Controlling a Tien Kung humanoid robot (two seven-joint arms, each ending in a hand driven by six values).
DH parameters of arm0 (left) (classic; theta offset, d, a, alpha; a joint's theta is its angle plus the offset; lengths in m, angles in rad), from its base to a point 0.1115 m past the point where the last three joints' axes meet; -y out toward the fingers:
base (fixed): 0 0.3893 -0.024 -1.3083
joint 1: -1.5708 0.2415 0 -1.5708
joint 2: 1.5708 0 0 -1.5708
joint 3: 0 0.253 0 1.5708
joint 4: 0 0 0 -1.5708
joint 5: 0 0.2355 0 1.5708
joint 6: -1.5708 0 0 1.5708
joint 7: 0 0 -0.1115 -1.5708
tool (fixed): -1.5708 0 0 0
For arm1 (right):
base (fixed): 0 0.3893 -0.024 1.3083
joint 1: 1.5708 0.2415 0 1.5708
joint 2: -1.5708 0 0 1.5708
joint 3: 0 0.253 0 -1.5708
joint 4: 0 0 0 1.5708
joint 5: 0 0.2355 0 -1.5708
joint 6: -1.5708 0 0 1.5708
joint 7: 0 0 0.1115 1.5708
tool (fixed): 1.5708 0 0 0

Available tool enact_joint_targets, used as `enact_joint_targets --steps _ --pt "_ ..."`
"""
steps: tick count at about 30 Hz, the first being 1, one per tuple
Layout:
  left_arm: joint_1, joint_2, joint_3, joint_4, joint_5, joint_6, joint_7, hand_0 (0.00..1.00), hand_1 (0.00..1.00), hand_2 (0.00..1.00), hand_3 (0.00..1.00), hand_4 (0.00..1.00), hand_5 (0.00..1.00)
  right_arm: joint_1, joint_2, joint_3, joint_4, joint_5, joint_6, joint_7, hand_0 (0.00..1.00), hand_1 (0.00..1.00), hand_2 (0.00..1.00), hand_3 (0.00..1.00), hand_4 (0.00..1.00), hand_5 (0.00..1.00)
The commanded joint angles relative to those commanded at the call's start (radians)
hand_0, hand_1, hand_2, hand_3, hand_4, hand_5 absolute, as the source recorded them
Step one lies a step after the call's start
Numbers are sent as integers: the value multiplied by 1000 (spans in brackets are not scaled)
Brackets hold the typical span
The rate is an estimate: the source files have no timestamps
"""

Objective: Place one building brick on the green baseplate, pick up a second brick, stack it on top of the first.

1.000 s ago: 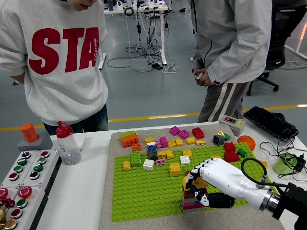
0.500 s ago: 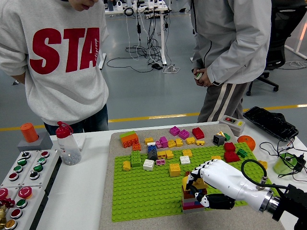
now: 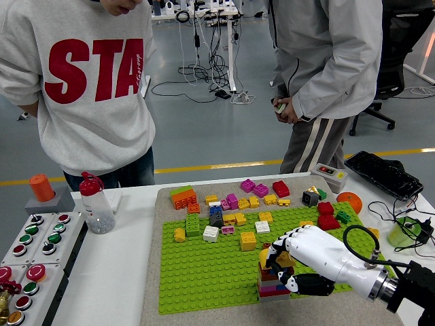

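We see the right hand [image 3: 289,261] curled around a yellow brick [image 3: 266,257], seemingly pinching it atop the stack [image 3: 272,284]. The stack stands on the green baseplate [image 3: 204,272].

I am looking into a robotics lab or test hall. The floor [image 3: 204,129] is smooth grey industrial coating with a yellow line [image 3: 224,165] painted across it, and loose cables [image 3: 204,75] trail over it under the desks [image 3: 197,10] at the back. An office chair [image 3: 387,75] stands at the right. On my white table [image 3: 112,272] sits a control box with red and green push buttons [image 3: 30,251], and a black keyboard [image 3: 384,174] lies at the far right corner. Two people [image 3: 88,88] in sweatshirts stand watching at the table's far side.
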Motion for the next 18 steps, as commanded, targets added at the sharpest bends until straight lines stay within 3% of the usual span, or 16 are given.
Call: enact_joint_targets --steps 18 --pt "-3 0 2 0 0 -1 1 665 688 689 577 289 998 -1 0 -2 2 1 0 -3 477 542 547 520 315 333"
